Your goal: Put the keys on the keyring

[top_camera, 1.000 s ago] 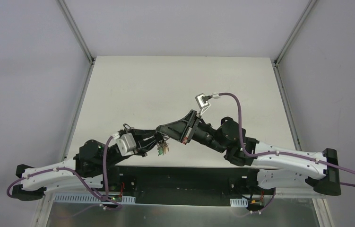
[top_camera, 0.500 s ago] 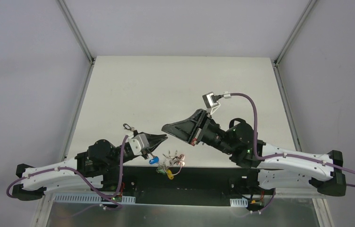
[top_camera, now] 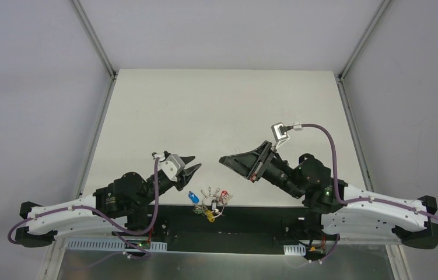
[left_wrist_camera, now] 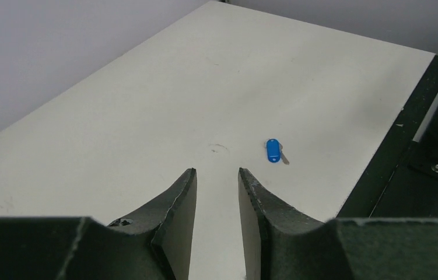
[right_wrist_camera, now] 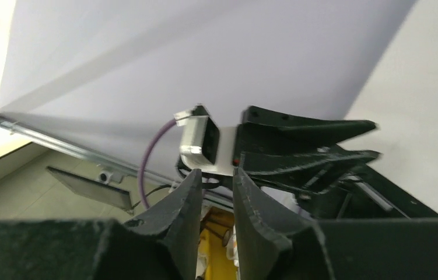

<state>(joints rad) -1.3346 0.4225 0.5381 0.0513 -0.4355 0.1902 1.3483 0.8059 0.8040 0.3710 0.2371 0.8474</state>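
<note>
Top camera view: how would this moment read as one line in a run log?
left gripper: open, empty | right gripper: open, empty | blue key: loose on table | keyring: near edge, beside it

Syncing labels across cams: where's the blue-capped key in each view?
Top external: blue-capped key lies on the table near its front edge, just left of the key bunch, lower in the picture than the left gripper.
Left wrist: right of centre, beyond the left gripper.
Right wrist: not in it.
Shared landmark: the left gripper, also seen from the right wrist.
</note>
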